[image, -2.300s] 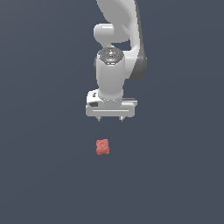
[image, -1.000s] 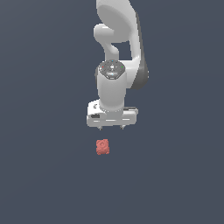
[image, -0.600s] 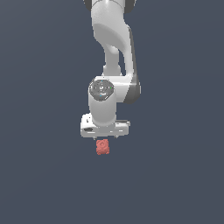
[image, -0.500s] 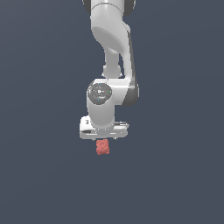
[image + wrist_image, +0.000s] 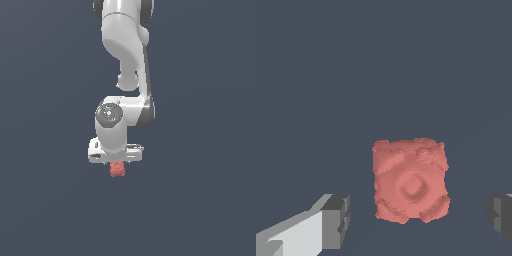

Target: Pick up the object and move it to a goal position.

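Looking in from the exterior view, we see the white arm's broad white gripper low over the small salmon-red bumpy cube-shaped lump, which sits on the plain dark grey-blue floor. In the wrist view, the lump lies between spread dark fingertips, gaps on both sides, untouched.

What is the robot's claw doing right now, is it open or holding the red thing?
Gripper: open, with the red lump between its fingers, gaps both sides, not held.
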Controlling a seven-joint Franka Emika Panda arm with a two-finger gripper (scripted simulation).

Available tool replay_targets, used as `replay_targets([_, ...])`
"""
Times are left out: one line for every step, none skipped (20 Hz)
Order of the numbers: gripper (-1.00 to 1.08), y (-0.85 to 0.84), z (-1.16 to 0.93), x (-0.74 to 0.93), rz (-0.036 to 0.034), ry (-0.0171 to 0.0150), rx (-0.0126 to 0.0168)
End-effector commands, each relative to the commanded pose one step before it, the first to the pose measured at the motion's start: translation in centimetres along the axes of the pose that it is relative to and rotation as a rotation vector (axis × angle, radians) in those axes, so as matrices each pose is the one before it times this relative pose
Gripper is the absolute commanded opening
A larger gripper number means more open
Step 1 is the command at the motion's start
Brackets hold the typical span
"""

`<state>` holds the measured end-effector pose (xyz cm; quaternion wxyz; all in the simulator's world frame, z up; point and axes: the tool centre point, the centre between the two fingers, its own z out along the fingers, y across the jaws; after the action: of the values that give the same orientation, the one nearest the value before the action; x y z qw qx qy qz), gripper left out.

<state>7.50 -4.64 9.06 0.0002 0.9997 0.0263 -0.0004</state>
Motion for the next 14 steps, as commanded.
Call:
replay_targets([1.0, -0.01, 0.142, 0.015, -0.00022, 0.0002, 0.00008])
replay_targets([1.0, 0.002, 0.202, -0.001, 0.0, 0.0, 0.0])
replay_targets([1.0, 0.003, 0.282, -0.002, 0.0, 0.0, 0.0])
replay_targets([1.0, 0.003, 0.361, -0.003, 0.0, 0.0, 0.0])
replay_targets([1.0, 0.004, 0.439, -0.006, 0.0, 0.0, 0.0])
replay_targets([1.0, 0.004, 0.516, -0.009, 0.0, 0.0, 0.0])
replay_targets([1.0, 0.004, 0.59, -0.013, 0.0, 0.0, 0.0])
replay_targets([1.0, 0.005, 0.627, -0.015, 0.0, 0.0, 0.0])
replay_targets([1.0, 0.004, 0.549, -0.013, 0.0, 0.0, 0.0])
replay_targets([1.0, 0.004, 0.461, -0.008, 0.0, 0.0, 0.0])
replay_targets([1.0, -0.013, 0.351, 0.0, -0.00026, 0.00036, 0.00021])
replay_targets([1.0, 0.004, 0.286, 0.008, 0.0, 0.0, 0.0])
replay_targets([1.0, 0.005, 0.198, 0.018, 0.0, 0.0, 0.0])
replay_targets([1.0, 0.005, 0.11, 0.029, 0.0, 0.0, 0.0])
